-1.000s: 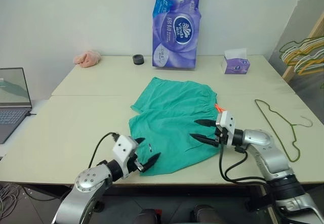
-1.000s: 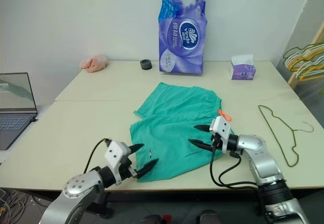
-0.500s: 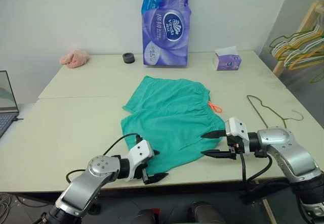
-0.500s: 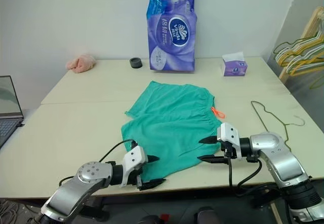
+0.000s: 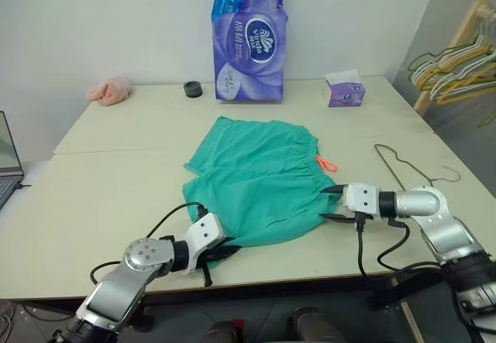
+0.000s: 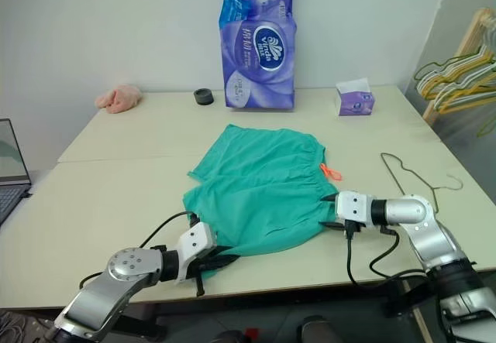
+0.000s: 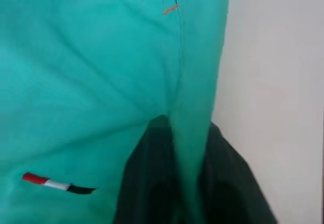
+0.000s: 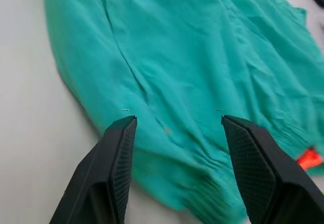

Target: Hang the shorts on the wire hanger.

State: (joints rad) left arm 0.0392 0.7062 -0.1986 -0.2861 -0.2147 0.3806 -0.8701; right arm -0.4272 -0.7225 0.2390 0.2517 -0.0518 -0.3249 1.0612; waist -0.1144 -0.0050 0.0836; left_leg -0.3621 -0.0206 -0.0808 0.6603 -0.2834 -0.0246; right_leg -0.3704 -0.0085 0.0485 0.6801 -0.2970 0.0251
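The shorts (image 5: 260,180) lie spread flat on the counter (image 5: 108,184), near its front edge, waistband toward the right side with the orange drawstring (image 5: 327,162) poking out beside it. The left hand (image 5: 219,252) sits at the shorts' near hem, its two black fingers (image 7: 152,178) pressed together with a fold of the teal fabric pinched between them; a small red, white and black tag (image 7: 55,183) on the cloth lies just beside that grip. The right hand (image 5: 331,204) rests at the waistband end of the shorts, fingers (image 8: 114,158) spread apart over the gathered edge, with cloth between the tips but not clamped. The wire hanger (image 5: 407,176) lies flat on the counter to the right of the shorts, apart from them and untouched. Along the back edge stand a purple tissue pack (image 5: 248,37), a small tissue box (image 5: 342,91), a dark round thing (image 5: 193,89) and a pink cloth lump (image 5: 108,91).
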